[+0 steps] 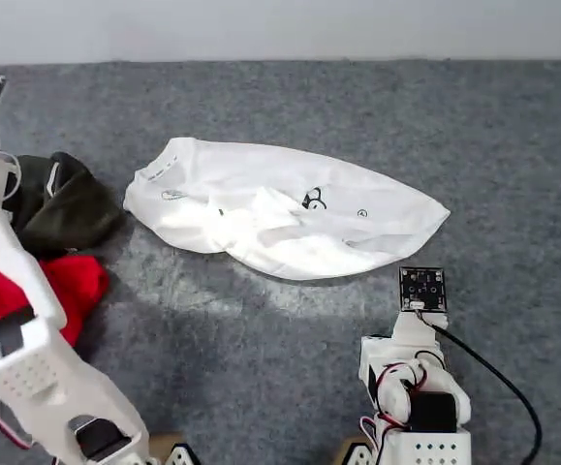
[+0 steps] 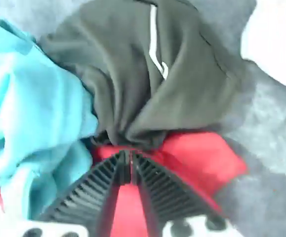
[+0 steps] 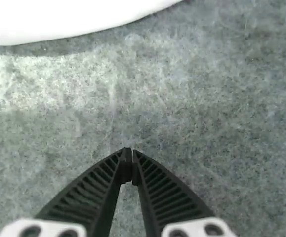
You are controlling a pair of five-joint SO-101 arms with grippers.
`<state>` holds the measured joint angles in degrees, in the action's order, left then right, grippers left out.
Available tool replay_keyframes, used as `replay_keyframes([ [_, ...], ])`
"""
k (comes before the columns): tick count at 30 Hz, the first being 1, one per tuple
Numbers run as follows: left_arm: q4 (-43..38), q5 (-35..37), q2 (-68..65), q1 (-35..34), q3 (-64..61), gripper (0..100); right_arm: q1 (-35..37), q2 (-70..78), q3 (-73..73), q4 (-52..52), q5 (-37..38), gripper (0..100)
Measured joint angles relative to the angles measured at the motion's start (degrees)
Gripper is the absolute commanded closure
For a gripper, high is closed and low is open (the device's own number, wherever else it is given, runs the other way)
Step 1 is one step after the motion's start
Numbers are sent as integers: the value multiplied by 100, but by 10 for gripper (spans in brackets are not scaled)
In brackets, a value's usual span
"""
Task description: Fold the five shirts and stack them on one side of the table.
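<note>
A crumpled white shirt (image 1: 280,218) lies spread in the middle of the grey table (image 1: 474,145). At the left edge a dark shirt (image 1: 67,203) is bunched beside a red shirt (image 1: 77,281). In the left wrist view the dark shirt (image 2: 157,74) lies over the red shirt (image 2: 197,158), with a light blue shirt (image 2: 29,113) beside them. My left gripper (image 2: 129,159) is shut, its tips where the dark and red cloth meet. My right gripper (image 3: 129,157) is shut over bare carpet, just short of the white shirt's edge (image 3: 59,17).
The left arm (image 1: 28,358) runs along the table's left side above the pile of shirts. The right arm (image 1: 416,387) stands at the front right, a black cable (image 1: 493,373) trailing from it. Grey carpet covers the table at the back and right.
</note>
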<state>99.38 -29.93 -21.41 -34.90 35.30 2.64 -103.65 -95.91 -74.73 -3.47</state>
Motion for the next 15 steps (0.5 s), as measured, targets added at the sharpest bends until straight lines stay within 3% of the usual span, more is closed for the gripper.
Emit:
replay_keyframes([
  [15, 18, 800, 3288, 378, -2919, 986, 0, 0, 0, 0, 0, 989],
])
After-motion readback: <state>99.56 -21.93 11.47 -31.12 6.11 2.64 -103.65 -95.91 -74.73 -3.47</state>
